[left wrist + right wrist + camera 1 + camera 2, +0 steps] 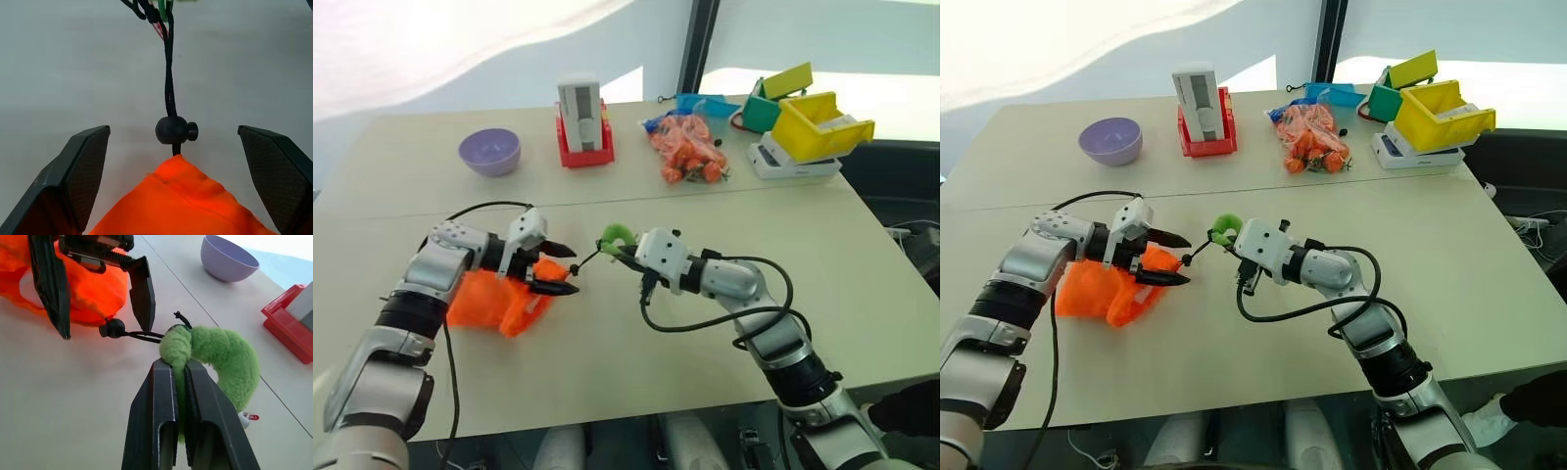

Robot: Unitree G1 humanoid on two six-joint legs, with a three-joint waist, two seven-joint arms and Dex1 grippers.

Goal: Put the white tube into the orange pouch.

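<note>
The orange pouch (489, 300) lies crumpled on the table at the left, under my left forearm. Its black cord (168, 73) runs through a round stopper (175, 130) to a fuzzy green ring (220, 355). My right gripper (619, 249) is shut on that ring and holds the cord taut, a little above the table. My left gripper (568, 271) is open, with one finger on each side of the pouch's gathered mouth (178, 169) just behind the stopper. The white tube is hidden.
At the back of the table stand a purple bowl (489, 152), a tall white-grey box in a red base (581, 117), a clear bag of round orange-red fruit and yellow (818, 122) and green (766, 106) bins. A seam runs across the table behind the grippers.
</note>
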